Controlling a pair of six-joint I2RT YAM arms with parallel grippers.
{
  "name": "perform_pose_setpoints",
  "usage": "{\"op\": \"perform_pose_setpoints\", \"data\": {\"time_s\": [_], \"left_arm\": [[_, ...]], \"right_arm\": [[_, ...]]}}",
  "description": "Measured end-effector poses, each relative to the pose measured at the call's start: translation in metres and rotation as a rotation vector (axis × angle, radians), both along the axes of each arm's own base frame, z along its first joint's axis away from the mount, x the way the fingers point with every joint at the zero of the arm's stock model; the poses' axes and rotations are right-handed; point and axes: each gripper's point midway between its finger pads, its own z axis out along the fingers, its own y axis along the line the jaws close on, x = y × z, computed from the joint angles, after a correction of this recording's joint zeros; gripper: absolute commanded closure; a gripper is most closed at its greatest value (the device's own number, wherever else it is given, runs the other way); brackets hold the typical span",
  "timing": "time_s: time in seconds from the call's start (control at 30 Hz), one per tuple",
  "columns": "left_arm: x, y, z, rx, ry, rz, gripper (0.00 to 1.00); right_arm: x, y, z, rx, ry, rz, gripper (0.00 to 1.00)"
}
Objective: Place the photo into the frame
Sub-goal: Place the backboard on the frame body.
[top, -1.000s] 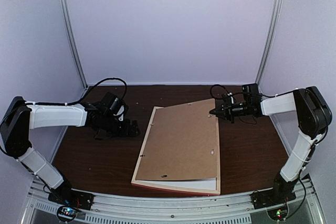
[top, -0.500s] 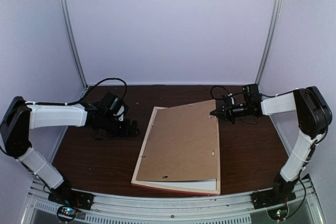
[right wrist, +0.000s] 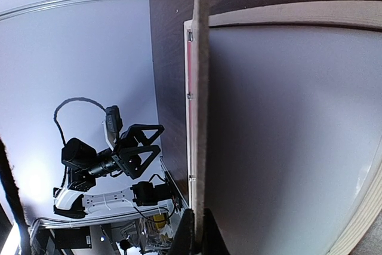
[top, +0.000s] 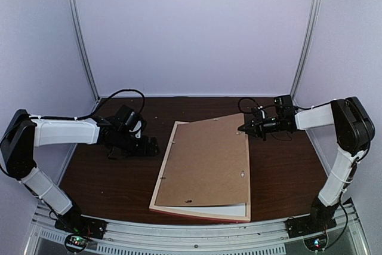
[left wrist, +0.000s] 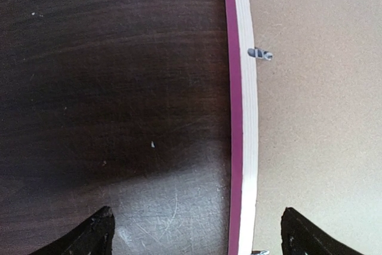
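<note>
Counting first: 1 large rectangular picture frame of thin pink-red moulding with pale wood back edges (left wrist: pixel 243 117), lying back-up in the middle of the dark brown wooden table (top: pixel 101 177); 1 plain brown fibreboard backing sheet (top: pixel 206 162) on top of it; at least 2 small metal retaining tabs (left wrist: pixel 259 54) along its 9 o'clock rail; 2 grippers. Cannot find the landscape photo print anywhere; can see only a broad white sheet inside the frame under the lifted backing, mat or print impossible to tell. Finding the right gripper (top: pixel 242 128) pinched narrow on the backing sheet's 1 o'clock corner, holding that corner lifted off the frame. Finding the left gripper (top: pixel 153 146) spread wide and empty, low at 9 o'clock, with the rail between its fingertips and no contact apparent. Expect a light, floppy print, easily creased or smudged: take by a white margin, or slide flat. Expect a stiff but broad, awkward frame: steady by a rail.
</note>
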Motion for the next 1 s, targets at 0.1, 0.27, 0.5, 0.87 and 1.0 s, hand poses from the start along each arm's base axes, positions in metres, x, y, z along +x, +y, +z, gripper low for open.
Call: {"op": "perform_pose_setpoints", "data": {"time_s": [0.1,0.27,0.5,0.87,1.0], "left_arm": [[-0.001,-0.001,-0.002,-0.001,0.007,-0.003,0.02],[-0.001,-0.002,-0.003,-0.006,0.01,-0.006,0.02],[-0.002,-0.01,0.0,-0.043,0.012,-0.017,0.02],[-0.037,-0.049,0.0,-0.088,0.042,-0.148,0.02],[-0.056,-0.061,-0.004,-0.089,0.059,-0.203,0.02]], "right_arm": [[0.0,0.0,-0.001,-0.003,-0.001,0.002,1.0],[0.001,0.0,-0.002,-0.009,-0.002,0.007,1.0],[0.001,-0.001,-0.004,-0.015,-0.007,0.012,1.0],[0.001,-0.001,-0.005,-0.022,-0.009,0.017,1.0],[0.002,-0.001,-0.003,-0.026,-0.017,0.021,1.0]]}}
